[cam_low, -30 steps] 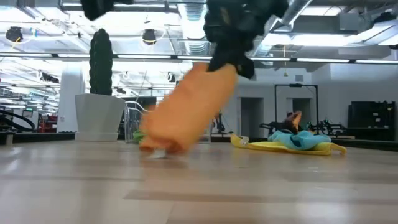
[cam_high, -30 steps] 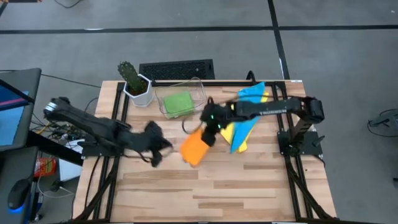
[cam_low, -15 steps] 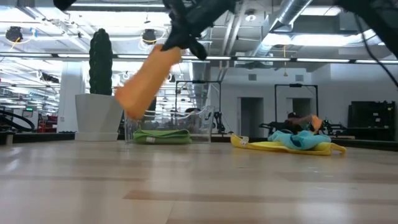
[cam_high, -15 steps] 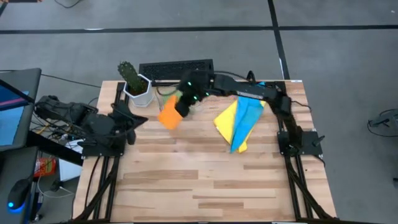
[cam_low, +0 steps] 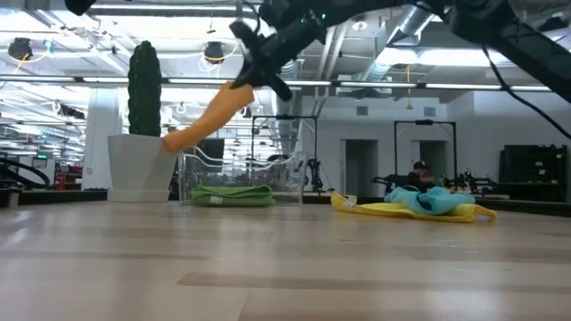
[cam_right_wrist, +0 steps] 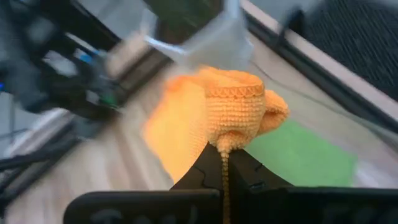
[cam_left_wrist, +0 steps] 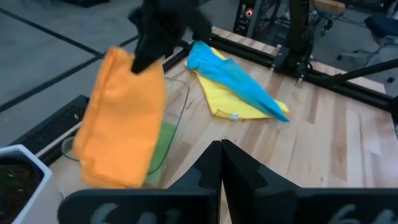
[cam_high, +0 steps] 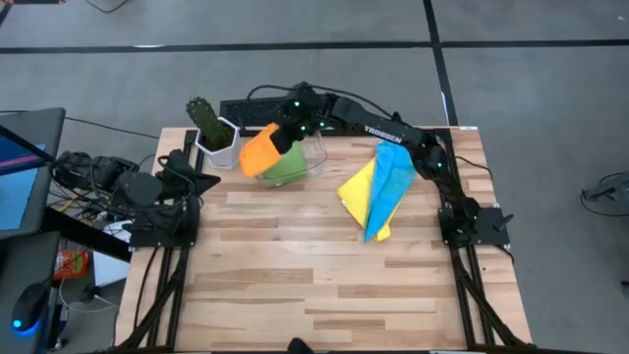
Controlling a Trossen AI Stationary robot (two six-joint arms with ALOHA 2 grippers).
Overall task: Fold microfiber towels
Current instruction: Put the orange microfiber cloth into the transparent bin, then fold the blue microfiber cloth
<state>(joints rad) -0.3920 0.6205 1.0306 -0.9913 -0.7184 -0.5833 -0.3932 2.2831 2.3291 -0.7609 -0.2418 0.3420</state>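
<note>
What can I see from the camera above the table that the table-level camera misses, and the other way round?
Only the overhead view shows the left arm waiting at the table's left edge, its left gripper shut, and a dark grille behind the table.

Only the low view shows the room beyond: ceiling lights, doorways, and how high the orange towel hangs above the clear bin.

Both show the right gripper shut on the orange towel over the bin, the green towel inside it, the potted cactus, and the light blue towel lying on the yellow towel.
</note>
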